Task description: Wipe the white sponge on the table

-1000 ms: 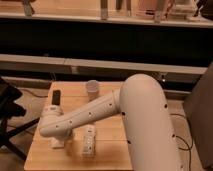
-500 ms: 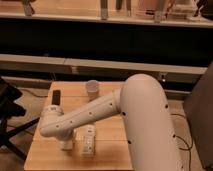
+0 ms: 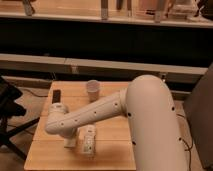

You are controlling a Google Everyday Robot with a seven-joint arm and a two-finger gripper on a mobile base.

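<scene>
Gripper [image 3: 71,136] clamped on the white sponge [image 3: 70,143] at the table's [image 3: 114,150] near-left area
The sponge looks soft and light; held from above, it should compress and slide easily

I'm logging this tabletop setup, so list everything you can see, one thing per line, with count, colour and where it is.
table: one, light wood planks, centre of the view.
white sponge: one, off-white, near the table's front left, under the end of the arm.
bottle: one, white, lying on the table just right of the sponge.
cup: one, pale, upright near the table's back edge.
black block: one, black, at the table's back left.
shelves: wooden, along the wall behind the table.
arm: one, white, reaching from the right across the table.
gripper: one, shut, at the arm's end, down over the sponge; whether it holds the sponge I cannot tell.
</scene>
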